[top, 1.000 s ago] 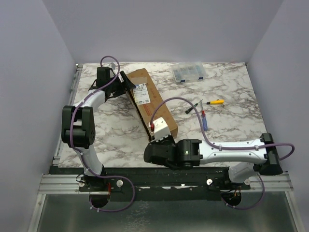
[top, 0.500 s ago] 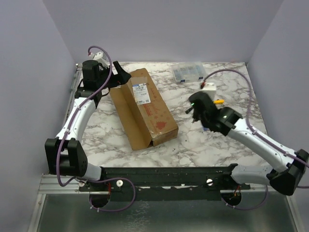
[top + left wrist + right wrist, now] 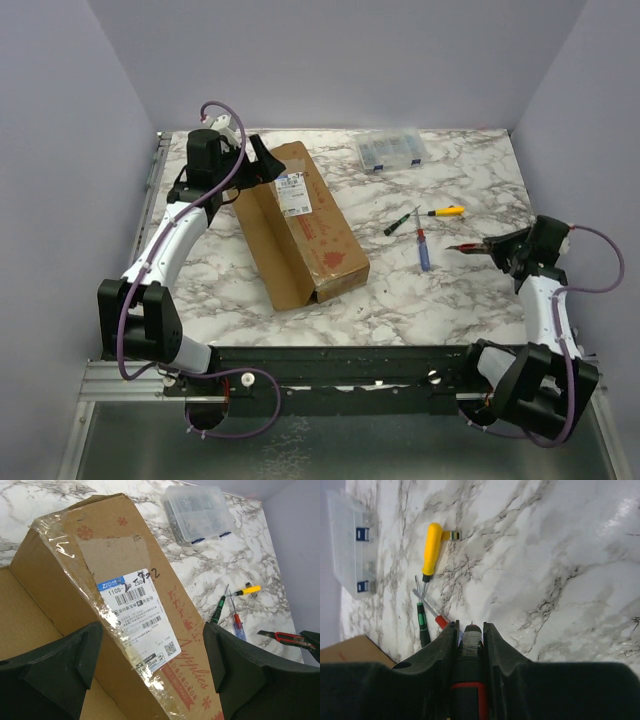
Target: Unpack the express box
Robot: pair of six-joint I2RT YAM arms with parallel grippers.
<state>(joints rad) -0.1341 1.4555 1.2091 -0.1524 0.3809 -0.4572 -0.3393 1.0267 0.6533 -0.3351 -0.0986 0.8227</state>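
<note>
bench (image 3: pixel 235 285): white marble, lilac walls (image 3: pixel 330 60) | express box (image 3: pixel 300 225): 10 o'clock | left hand (image 3: pixel 255 168): released, over box | right hand (image 3: pixel 500 248): 3 o'clock, grasping red-black cutter (image 3: pixel 468 248)

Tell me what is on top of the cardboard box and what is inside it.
On top of the box: a white label, glossy tape and red printing; nothing loose rests there. The cardboard hides whatever is inside.

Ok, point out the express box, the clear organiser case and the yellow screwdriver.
express box (image 3: pixel 322 232), top view, top face.
clear organiser case (image 3: pixel 392 150), top view, lid centre.
yellow screwdriver (image 3: pixel 447 211), top view, its handle.
</note>
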